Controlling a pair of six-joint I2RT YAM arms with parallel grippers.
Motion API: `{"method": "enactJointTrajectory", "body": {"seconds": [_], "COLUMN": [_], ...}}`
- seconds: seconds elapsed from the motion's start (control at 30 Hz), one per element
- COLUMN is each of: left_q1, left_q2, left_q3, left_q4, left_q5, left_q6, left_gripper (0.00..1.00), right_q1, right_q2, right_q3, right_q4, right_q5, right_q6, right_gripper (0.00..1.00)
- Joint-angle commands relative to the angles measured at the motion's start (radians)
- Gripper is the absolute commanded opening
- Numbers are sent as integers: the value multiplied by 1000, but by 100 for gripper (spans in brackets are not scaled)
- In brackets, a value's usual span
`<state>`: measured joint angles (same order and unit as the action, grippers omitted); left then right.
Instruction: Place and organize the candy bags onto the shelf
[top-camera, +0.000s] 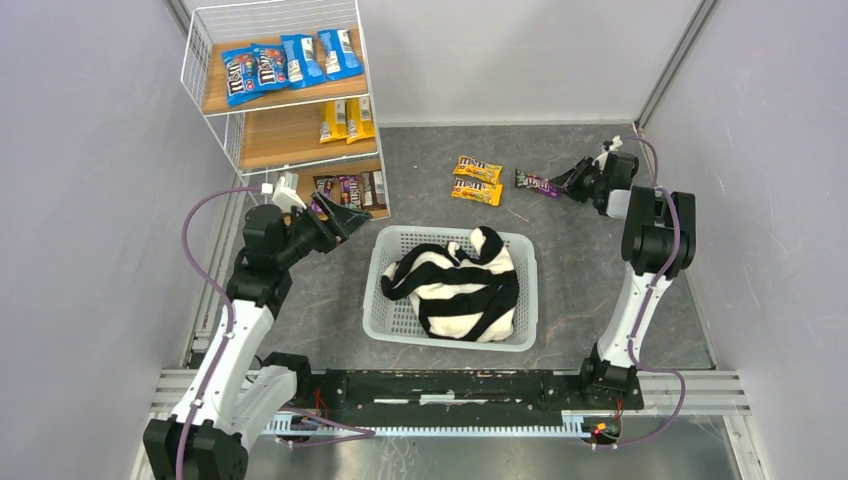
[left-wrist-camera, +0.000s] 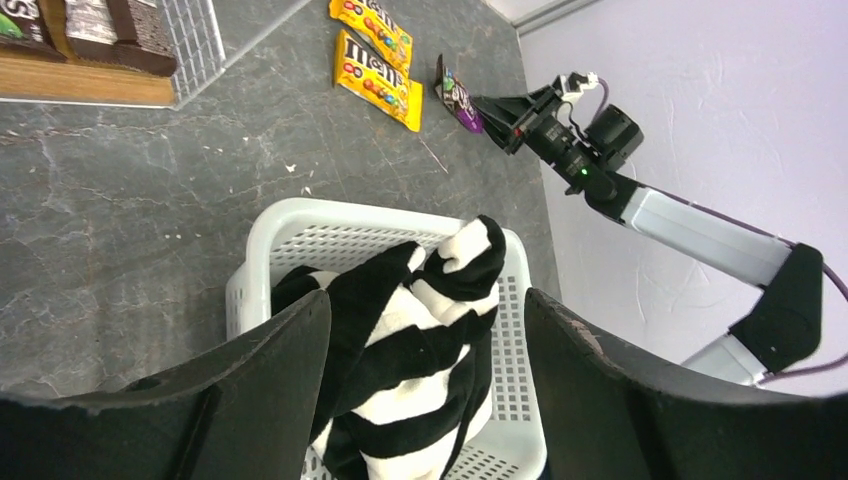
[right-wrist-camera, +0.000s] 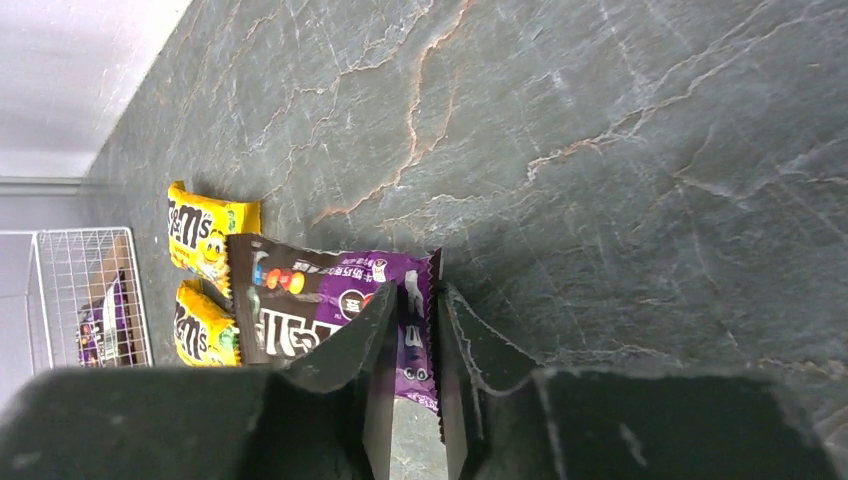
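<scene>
Shelf: the shelf (top-camera: 282, 138) stands at the far left corner, all three boards partly stocked and sorted by colour.
Top board: four blue bags (top-camera: 290, 62) lie side by side, overlapping.
Middle board: two yellow bags (top-camera: 346, 120) sit at its right end; the rest of the board is bare.
Bottom board: several purple-brown bags (top-camera: 350, 187) sit at its right end.
Left to do: three bags lie on the tabletop, so by my count the job is well past half.
Loose yellow pair (top-camera: 477, 180): flat on the tabletop beyond the basket, one just beside the other; likely bound for the middle board.
Dark purple bag (right-wrist-camera: 320, 300): flat on the tabletop just right of that pair, well apart from the shelf.
Right fingers (right-wrist-camera: 415, 300): narrow, set either side of the dark purple bag's near end with wrapper between them; whether they grip it I cannot tell.
Left fingers (left-wrist-camera: 428, 340): wide, holding nothing, in the air near the shelf's bottom board.
Room: plain pale walls (top-camera: 90, 150) close in on three sides.
Tabletop (top-camera: 600, 290): grey, stone-patterned with pale veins, matte and flat.
Basket (top-camera: 530, 290): white plastic lattice, mid-tabletop, holding a striped cloth (top-camera: 455, 285); no bags visible in it.
</scene>
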<state>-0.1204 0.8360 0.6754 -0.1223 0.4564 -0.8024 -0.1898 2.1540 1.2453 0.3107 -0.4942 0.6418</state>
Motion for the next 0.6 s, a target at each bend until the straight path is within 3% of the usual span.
{"method": "enactJointTrajectory", "body": {"seconds": [0.0, 0.13, 0.57], "left_q1": [-5, -12, -198], "left_q2": [-2, 15, 147], "left_q3": [61, 88, 130], "left_q4": [28, 49, 242], "left_q5": [88, 155, 213], "left_q6": [16, -1, -132], "left_gripper": [77, 77, 80], "right_q1": [4, 3, 38], "right_q2": [35, -24, -441], "right_q3": [26, -12, -230], "right_q4": [39, 95, 256], "right_q5": [-25, -59, -224], "right_q6": [3, 40, 168], "right_gripper": [19, 1, 1]}}
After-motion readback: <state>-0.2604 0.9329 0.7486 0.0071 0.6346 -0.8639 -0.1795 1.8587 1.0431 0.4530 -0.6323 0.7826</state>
